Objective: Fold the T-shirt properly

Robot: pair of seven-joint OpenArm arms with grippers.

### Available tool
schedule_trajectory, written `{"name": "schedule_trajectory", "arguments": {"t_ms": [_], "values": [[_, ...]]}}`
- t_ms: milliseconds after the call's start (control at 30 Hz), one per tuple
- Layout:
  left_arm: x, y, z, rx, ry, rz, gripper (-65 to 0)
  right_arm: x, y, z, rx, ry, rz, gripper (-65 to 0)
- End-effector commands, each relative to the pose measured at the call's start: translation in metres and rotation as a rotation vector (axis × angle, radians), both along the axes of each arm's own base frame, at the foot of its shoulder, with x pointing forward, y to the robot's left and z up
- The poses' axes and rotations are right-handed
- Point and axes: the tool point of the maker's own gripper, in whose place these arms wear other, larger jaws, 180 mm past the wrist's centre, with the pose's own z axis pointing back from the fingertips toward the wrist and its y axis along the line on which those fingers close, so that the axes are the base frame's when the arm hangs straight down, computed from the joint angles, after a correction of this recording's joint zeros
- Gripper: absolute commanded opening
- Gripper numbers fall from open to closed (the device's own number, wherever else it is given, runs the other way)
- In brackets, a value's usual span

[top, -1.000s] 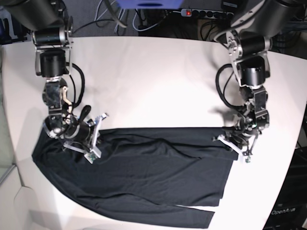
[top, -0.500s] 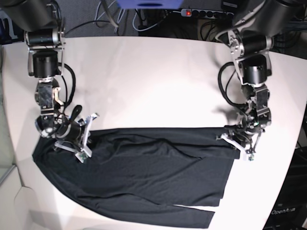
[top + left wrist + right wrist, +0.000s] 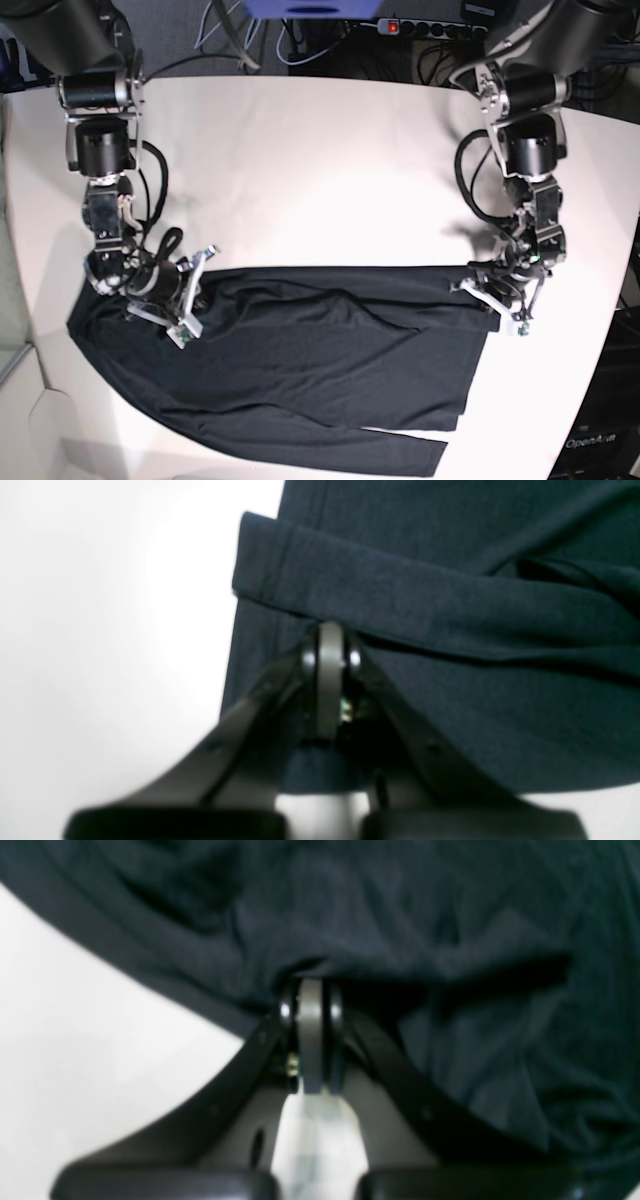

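Jaws on the left gripper (image 3: 330, 630) are pressing fully together, pinching the folded hem edge of the T-shirt (image 3: 320, 360), and the right gripper (image 3: 310, 985) is clamping the cloth's far edge just as tightly. Black fabric is lying stretched across the white table (image 3: 320, 170) between both arms. Judging by this, they are gripping for a fold; next, both must lift together and carry the edge over evenly.

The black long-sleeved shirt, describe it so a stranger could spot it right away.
On the white table, along its near edge between the two arms, lies the black long-sleeved shirt, spread flat. It is the only garment there, pinched at its far edge by the left gripper and right gripper.
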Motion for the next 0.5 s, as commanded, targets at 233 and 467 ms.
{"name": "schedule_trajectory", "arguments": {"t_ms": [233, 467], "values": [[0.009, 0.006, 0.013, 0.013, -0.023, 0.004, -65.0, 0.042, 0.022, 0.051, 0.087, -0.152, 0.012, -65.0], [0.000, 0.007, 0.005, 0.018, -0.003, 0.004, -65.0, 0.101, 0.034, 0.148, 0.117, -0.349, 0.028, -65.0]]}}
